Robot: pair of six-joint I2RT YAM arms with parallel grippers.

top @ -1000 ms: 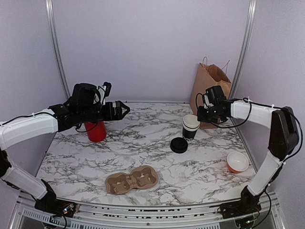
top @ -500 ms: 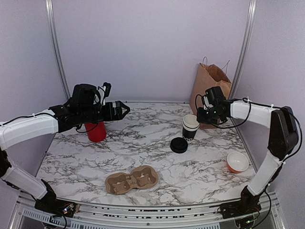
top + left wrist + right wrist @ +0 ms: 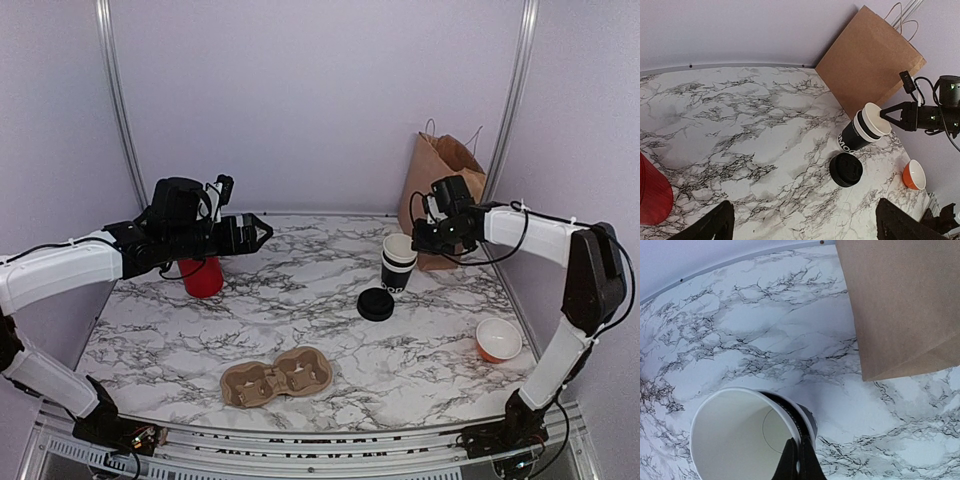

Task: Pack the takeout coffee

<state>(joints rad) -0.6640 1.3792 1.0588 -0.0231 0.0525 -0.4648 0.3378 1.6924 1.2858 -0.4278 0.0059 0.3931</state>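
Stage: early, nothing is packed yet | right pincer [image 3: 416,241] is gripping the rim of the small black paper cup with white inside [image 3: 400,268], which is nested in a second cup on the marble worktop [image 3: 300,300] near the brown paper bag [image 3: 445,185] | round black plastic lid [image 3: 376,304] is lying beside the cup, not fitted | left pincer [image 3: 262,231] is hanging wide and empty.

right tool [image 3: 415,245] at rim of black cup [image 3: 398,271], black lid [image 3: 376,304] just beside
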